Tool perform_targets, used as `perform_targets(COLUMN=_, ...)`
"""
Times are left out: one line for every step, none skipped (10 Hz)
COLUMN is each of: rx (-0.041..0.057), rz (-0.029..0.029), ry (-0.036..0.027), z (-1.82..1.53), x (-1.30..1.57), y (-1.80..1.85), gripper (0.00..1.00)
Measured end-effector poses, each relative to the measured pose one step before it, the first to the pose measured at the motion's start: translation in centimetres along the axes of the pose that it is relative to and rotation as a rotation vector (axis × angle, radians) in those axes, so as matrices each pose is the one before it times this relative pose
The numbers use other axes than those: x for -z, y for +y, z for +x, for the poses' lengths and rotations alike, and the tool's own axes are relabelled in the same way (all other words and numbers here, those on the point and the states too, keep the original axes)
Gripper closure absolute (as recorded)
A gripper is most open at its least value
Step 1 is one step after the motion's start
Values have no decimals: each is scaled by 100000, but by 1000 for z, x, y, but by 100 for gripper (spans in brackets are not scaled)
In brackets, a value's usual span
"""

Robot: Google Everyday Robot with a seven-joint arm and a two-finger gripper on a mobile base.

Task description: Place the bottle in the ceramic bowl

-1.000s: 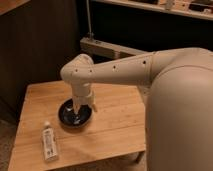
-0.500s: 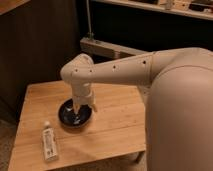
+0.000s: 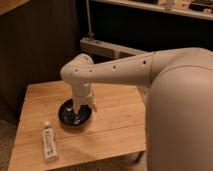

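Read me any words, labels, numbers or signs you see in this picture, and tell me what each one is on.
On the bottle, lying flat on the table: faint print on its label, too blurred to read.
On the ceramic bowl: no text.
On the gripper, over the ceramic bowl with jaws open, and on the arm: no text visible.

A light wooden table point(image 3: 116, 126) stands before a dark wall point(image 3: 35, 47).

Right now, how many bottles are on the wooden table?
1. The white bottle lies flat near the front left edge of the table, apart from the black ceramic bowl. The open gripper hangs over the bowl, empty. The arm may hide others.
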Motion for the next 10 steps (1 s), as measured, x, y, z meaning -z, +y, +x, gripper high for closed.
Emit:
perform_targets(rx=484, rz=502, ry=219, z=-8, x=68, y=55, gripper=35)
perform_targets(rx=1646, rz=594, ry=121, z=-171, x=126, y=150, gripper=35)
perform_targets(rx=4561, rz=141, ry=243, z=-723, x=207, y=972, gripper=35)
perform_targets(rx=4058, rz=-633, ry=864, z=-814, x=170, y=1177, gripper=35)
perform_targets(rx=4213, rz=-1953, ry=908, z=-1004, x=166, y=1407, gripper=35)
perform_targets(rx=3028, rz=-3149, ry=491, z=-754, x=270, y=1150, gripper=35)
perform_targets(rx=4057, rz=-6851, ry=1032, z=-1127, x=276, y=1346, gripper=35)
perform_targets(rx=1783, rz=-3233, ry=141, z=-168, x=-18, y=1044, gripper=35)
perform_targets(rx=2311, rz=-921, ry=439, z=468, x=-447, y=1372, gripper=35)
perform_targets(rx=2229, rz=182, ry=163, z=958, x=-720, y=2048, gripper=35)
